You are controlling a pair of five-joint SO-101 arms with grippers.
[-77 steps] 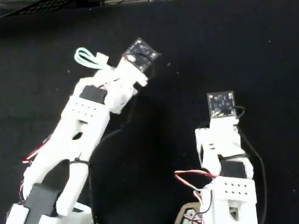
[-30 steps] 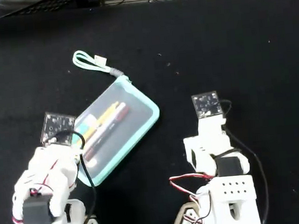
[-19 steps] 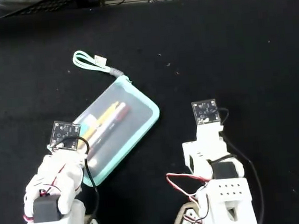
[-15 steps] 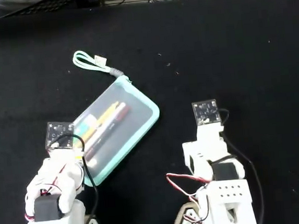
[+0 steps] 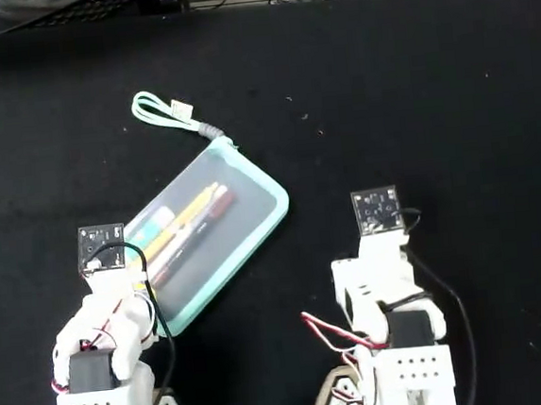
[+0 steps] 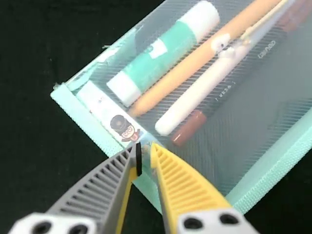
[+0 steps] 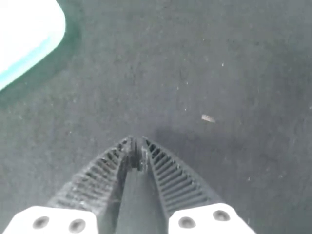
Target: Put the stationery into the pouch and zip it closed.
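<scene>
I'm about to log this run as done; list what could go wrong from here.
The left pincer hangs shut over the short end of the pouch; a low move could snag and drag it. I cannot tell whether the pouch is fully zipped; a gap could let the pens slip out.

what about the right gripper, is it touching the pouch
Apart. In the right wrist view the right gripper is shut over the bare table, and the pouch corner lies well clear of its tips.

Left tool fingers together, right tool likewise, both arms folded near bases.
</scene>
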